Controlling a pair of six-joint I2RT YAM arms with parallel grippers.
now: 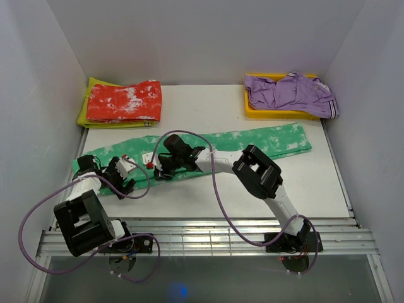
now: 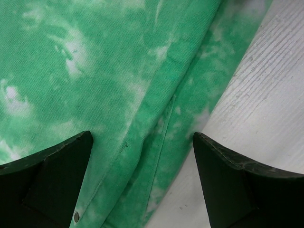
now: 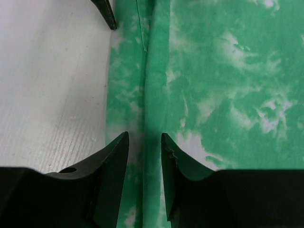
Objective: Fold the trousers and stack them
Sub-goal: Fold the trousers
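The trousers (image 1: 252, 142) lie flat on the desk (image 1: 221, 196) as 1 long narrow strip, running from the near left corner up towards the right side. Judging by the doubled edge in both wrist views, the 2 legs already lie one on the other. The crosswise folds and the stacking are not yet done.

The left claw (image 1: 123, 180) hangs over the strip's left end with its fingers (image 2: 57, 166) spread wide, gripping nothing, astride the near hem. The right claw (image 1: 159, 169) sits just beside it, its fingers (image 3: 114, 161) drawn almost together over a ridge of cloth. Whether it pinches that ridge cannot be told from this view.

A red-and-white folded garment (image 1: 124, 101) rests on a yellow-green one (image 1: 85, 117) at the far left, probably the stack. A purple garment (image 1: 290, 91) fills a yellow tray (image 1: 252, 112) at the far right. Bare desk shows in front of the strip and behind its middle. The strip's right end lies near the desk's right edge, and walls close in on both sides.
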